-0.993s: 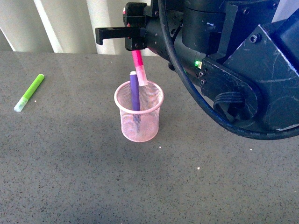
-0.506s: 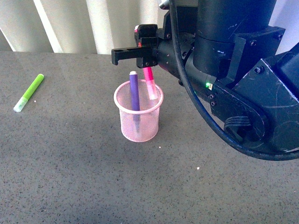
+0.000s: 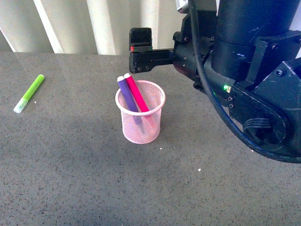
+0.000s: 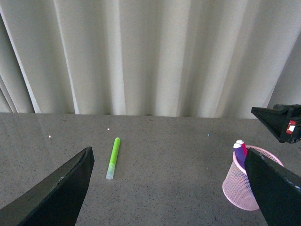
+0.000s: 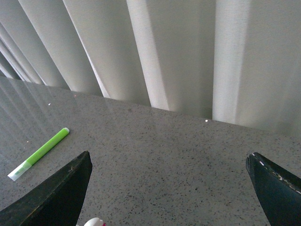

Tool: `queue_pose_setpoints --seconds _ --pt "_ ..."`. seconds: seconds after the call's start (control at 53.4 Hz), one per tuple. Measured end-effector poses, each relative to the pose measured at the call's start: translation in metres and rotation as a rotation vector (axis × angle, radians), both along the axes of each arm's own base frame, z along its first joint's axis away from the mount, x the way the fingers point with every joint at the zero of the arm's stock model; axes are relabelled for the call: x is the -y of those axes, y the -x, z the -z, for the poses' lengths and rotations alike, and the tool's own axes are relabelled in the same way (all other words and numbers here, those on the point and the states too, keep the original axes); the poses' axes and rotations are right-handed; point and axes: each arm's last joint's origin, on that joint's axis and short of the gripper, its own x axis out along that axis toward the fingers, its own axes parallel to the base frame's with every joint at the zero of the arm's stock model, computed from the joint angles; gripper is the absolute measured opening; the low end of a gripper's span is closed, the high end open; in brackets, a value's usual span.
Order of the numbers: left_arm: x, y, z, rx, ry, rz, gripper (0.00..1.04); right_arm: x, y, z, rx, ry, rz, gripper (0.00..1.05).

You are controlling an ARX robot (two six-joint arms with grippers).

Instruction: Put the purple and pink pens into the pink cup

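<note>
The pink cup [image 3: 140, 118] stands on the grey table. The purple pen [image 3: 126, 92] and the pink pen [image 3: 136, 92] both lean inside it, caps up toward the left. My right gripper [image 3: 140, 52] is open and empty, just above and behind the cup's rim. In the left wrist view the cup [image 4: 240, 184] with both pens [image 4: 240, 151] sits beside one finger of my open, empty left gripper [image 4: 174, 183]. In the right wrist view my right gripper [image 5: 171, 188] is wide open, and only the pink pen's cap tip [image 5: 94, 221] shows.
A lime-green marker [image 3: 29, 93] lies on the table at the far left, also in the left wrist view [image 4: 113, 157] and right wrist view [image 5: 38, 153]. Pale vertical blinds [image 3: 70, 26] run behind the table's far edge. My right arm [image 3: 254, 80] fills the right side.
The pink pen has left my right gripper and dropped into the cup, now leaning beside the purple pen. My right gripper has drawn to the right, empty.
</note>
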Motion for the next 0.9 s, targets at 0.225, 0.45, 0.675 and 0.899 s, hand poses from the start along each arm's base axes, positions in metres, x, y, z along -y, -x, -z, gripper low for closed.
queue_pose_setpoints --seconds 0.225,0.45,0.675,0.899 --pt "0.000 0.000 0.000 0.000 0.000 0.000 0.98 0.062 0.024 -0.051 0.128 0.041 0.174 0.98" --pt "0.000 0.000 0.000 0.000 0.000 0.000 0.98 0.149 0.097 -0.092 0.213 0.058 0.277 0.98" --pt "0.000 0.000 0.000 0.000 0.000 0.000 0.98 0.205 0.168 -0.093 0.195 0.052 0.316 0.98" --pt "0.000 0.000 0.000 0.000 0.000 0.000 0.98 0.215 0.201 -0.085 0.136 0.093 0.499 0.85"
